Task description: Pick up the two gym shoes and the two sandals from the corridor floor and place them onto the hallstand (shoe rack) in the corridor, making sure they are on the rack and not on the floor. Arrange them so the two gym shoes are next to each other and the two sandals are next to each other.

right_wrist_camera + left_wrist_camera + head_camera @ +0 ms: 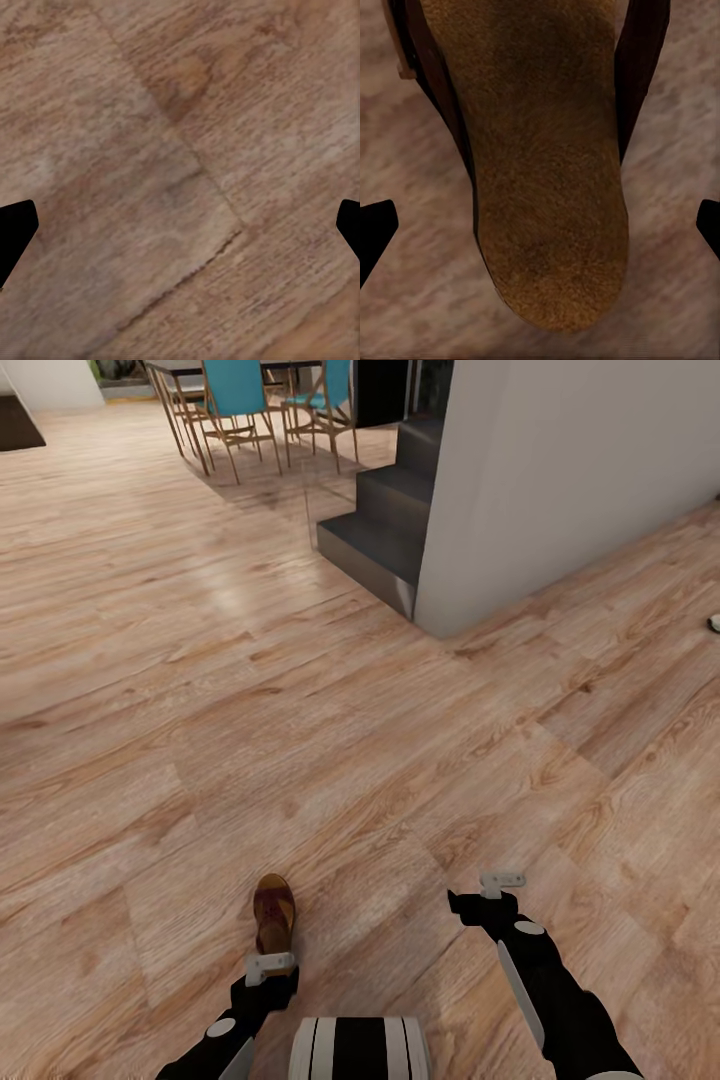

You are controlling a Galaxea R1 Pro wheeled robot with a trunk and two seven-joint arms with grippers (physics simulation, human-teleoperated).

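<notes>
Presently, head view: one sandal (274, 913), dark brown with tan footbed, lies on the corridor floor (400, 780) directly ahead of the left gripper (271, 964), its near end touching or just short of the pale fingertips. Its long axis runs straight away from that claw, roughly in line with the left arm's reach. The right gripper (501, 881) hangs over bare planks, well apart from the sandal and off to its far side; the left arm is plainly the nearer. A small pale object (714, 623) sits at the frame's edge, far beyond the right gripper, too cropped to identify. Grey stairs (385, 525) and teal chairs (235, 400) stand far ahead of both claws.

Left wrist view: the sandal's footbed (547, 165) sits squarely between the dark fingertips (375, 229), which stand wide apart at the frame's sides with floor visible on either side of the sole. The claw is spread wide and holds nothing; dark straps (641, 67) flank the footbed further ahead.

Right wrist view: plank flooring (180, 180) beneath, fingertips (15, 232) spread wide, nothing gripped.

Judgement: the coming move is likely a descent and closure of the left claw across the sandal's width, near its heel end.
</notes>
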